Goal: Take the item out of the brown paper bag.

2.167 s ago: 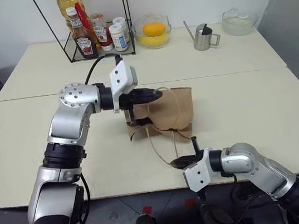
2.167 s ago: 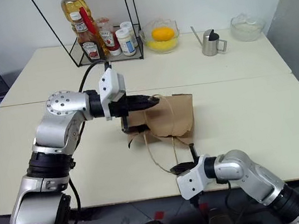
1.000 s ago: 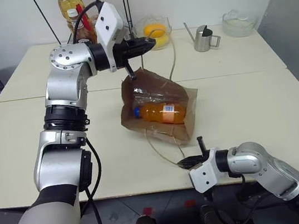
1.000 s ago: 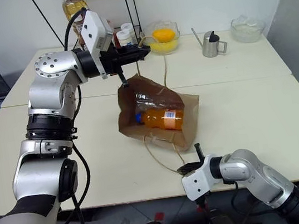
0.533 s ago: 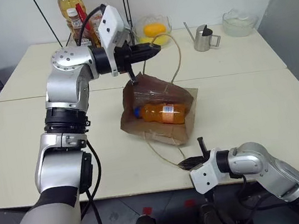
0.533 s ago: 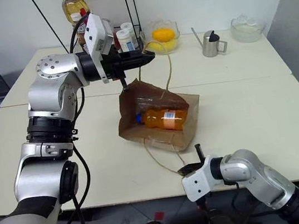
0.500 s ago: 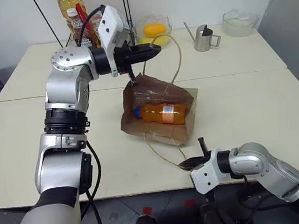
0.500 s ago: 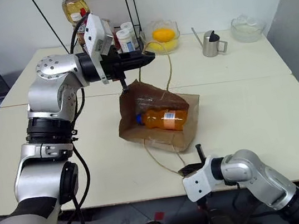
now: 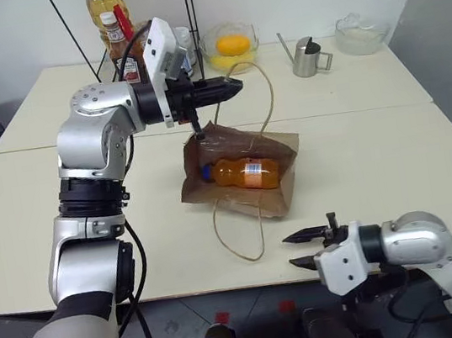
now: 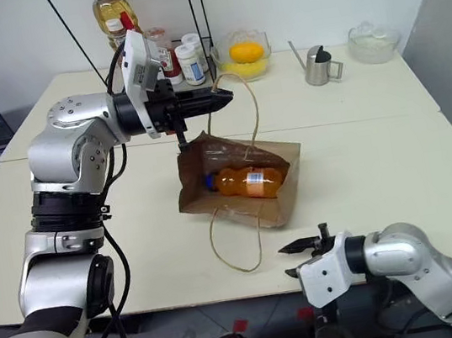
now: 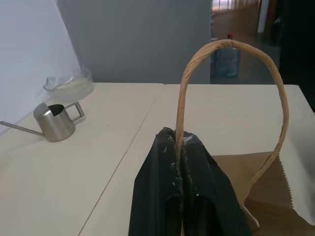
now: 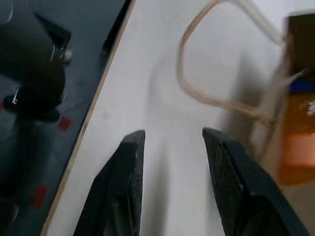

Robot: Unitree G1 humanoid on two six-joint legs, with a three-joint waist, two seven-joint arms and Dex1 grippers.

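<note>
The bottle [image 9: 243, 172] is lying on its side inside the bag [image 9: 285, 194], visible through the mouth. One handle [image 11: 231, 73] is pinched in the left gripper [image 9: 233, 86] and pulled up, probably so the mouth gets held wide. The right gripper [image 9: 298, 251] is moving at the table edge [image 9: 184, 284] near the loose handle [image 9: 237, 233], fingers spread and empty, seemingly ready to be sent in.

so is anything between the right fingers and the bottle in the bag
Yes, the bag's near paper wall. The right gripper is open at the table's near edge, and the bottle lies inside the brown paper bag, whose mouth the left gripper holds up by one handle. The loose handle lies on the table between them.
</note>
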